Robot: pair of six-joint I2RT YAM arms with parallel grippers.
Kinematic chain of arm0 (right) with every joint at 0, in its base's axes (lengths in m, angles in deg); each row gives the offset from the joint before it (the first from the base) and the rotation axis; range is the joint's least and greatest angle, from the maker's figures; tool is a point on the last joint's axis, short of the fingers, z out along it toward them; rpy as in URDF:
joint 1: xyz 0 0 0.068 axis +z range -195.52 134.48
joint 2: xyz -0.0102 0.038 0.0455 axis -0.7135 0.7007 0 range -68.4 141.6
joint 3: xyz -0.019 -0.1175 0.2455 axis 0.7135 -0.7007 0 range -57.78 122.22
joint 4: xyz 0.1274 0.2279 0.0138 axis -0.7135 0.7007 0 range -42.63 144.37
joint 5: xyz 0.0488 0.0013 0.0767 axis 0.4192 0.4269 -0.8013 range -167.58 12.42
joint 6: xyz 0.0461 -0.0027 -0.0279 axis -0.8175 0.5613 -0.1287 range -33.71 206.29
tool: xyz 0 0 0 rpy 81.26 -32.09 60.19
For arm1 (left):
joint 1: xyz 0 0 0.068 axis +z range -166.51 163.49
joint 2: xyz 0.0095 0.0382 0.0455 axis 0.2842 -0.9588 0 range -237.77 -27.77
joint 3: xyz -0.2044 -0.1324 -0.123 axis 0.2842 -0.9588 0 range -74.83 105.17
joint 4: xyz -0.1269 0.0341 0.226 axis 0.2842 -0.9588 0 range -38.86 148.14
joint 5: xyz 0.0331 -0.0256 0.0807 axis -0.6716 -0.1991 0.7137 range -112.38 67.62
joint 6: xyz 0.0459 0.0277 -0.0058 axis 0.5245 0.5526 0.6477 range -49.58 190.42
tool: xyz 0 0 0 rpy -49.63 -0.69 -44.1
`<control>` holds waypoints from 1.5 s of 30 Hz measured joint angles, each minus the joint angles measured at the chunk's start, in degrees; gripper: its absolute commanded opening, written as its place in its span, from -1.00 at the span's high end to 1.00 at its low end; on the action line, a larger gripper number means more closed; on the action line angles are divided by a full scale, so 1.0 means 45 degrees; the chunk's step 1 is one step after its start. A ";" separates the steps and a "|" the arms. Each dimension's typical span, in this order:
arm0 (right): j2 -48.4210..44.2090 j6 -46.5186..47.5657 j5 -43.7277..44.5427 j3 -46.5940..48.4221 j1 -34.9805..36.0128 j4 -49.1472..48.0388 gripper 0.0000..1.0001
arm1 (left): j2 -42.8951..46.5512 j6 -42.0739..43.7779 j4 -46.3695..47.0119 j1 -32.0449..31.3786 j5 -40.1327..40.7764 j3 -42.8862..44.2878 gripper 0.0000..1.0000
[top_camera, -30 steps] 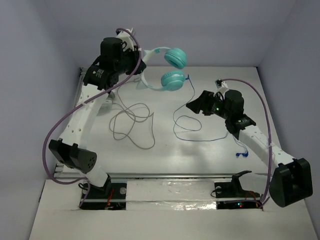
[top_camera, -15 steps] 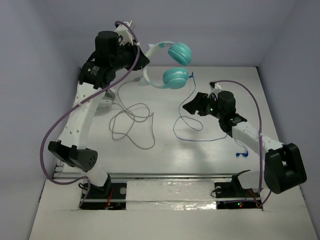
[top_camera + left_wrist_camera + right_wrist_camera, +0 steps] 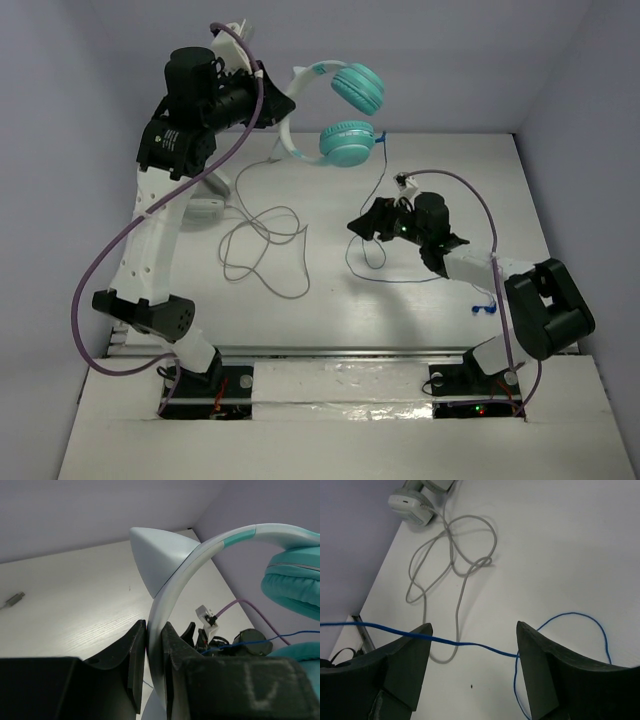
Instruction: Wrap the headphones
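The teal over-ear headphones (image 3: 345, 115) hang above the far edge of the white wooden table (image 3: 330, 320), left of centre, their headband pinched in the left gripper (image 3: 284, 108). Their thin blue cable (image 3: 470, 645) drops to mid-table, passes between the fingers of the right gripper (image 3: 358, 226), then loops rightward to its plug (image 3: 484, 308) beside the right arm. Left of it lie the loops of a thin grey cable (image 3: 460, 605), running back to the grey-white plastic headphones (image 3: 412, 502) at the far left.

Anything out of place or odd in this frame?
Nothing damaged. The grey cable of the white headphones sprawls in loose loops on the left of the table. The teal headphones hang from the left end effector, their blue cable unwrapped, crossing between the open fingers of the right end effector.
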State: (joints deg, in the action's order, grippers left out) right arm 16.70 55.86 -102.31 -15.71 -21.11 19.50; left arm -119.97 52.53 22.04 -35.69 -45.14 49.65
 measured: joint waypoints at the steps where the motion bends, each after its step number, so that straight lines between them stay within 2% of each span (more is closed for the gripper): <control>1: 0.0049 -0.0073 -0.0034 -0.0233 0.0015 -0.0296 -0.43 | -0.0034 -0.0039 -0.0049 0.0083 -0.0049 0.0078 1.00; 6: 0.0151 -0.0282 -0.0083 -0.1229 0.0015 -0.1613 -0.38 | -0.0248 -0.0330 -0.0024 0.0597 -0.0452 0.0714 1.00; 12: 0.1127 -0.0408 -0.0063 -0.1355 0.0015 -0.2851 -0.34 | -0.0262 -0.0855 0.0282 0.0811 -0.1088 0.0928 1.00; 15: 0.1355 -0.0529 -0.0083 -0.1389 0.0015 -0.3104 -0.15 | -0.0262 -0.1073 0.0393 0.0957 -0.1486 0.0928 1.00; 16: 0.1384 -0.0578 -0.0092 -0.1389 0.0024 -0.3191 0.07 | -0.0262 -0.1146 0.0442 0.1005 -0.1549 0.0928 1.00; 18: 0.1389 -0.0690 -0.0102 -0.1409 0.0078 -0.3385 0.39 | -0.0253 -0.1258 0.0699 0.1137 -0.1559 0.0831 1.00; 19: 0.1384 -0.0758 -0.0121 -0.1418 0.0107 -0.3449 0.79 | -0.0194 -0.1336 0.0933 0.1185 -0.1545 0.0651 1.00; 20: 0.1336 -0.0831 -0.0107 -0.1438 0.0214 -0.3434 0.98 | -0.0126 -0.1413 0.1161 0.1243 -0.1496 0.0389 1.00; 24: 0.0466 -0.0962 0.0495 -0.1457 0.1001 -0.2016 1.00 | 0.0340 -0.1724 0.2327 0.1530 -0.0962 -0.1695 1.00; 30: -0.1651 -0.0981 0.2433 -0.0879 0.2278 0.2030 1.00 | 0.0651 -0.2458 0.3963 0.2283 0.0583 -0.5595 1.00; 36: -0.1239 -0.0573 0.4682 0.1156 0.2837 0.6620 1.00 | 0.0869 -0.3075 0.5212 0.2710 0.2871 -0.8786 1.00; 41: -0.0942 0.0078 0.6305 0.2681 0.4381 0.9685 1.00 | 0.1851 -0.3546 0.6261 0.2696 0.4216 -1.1264 1.00; 45: -0.0816 0.0835 0.7227 0.4580 0.5950 1.1944 1.00 | 0.2127 -0.3609 0.6844 0.2370 0.5144 -1.1934 1.00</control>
State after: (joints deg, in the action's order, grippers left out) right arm 13.03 59.62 -69.79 4.90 5.66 73.24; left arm -110.40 36.29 52.84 -25.03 -21.99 -4.05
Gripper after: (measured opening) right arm 0.026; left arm 0.126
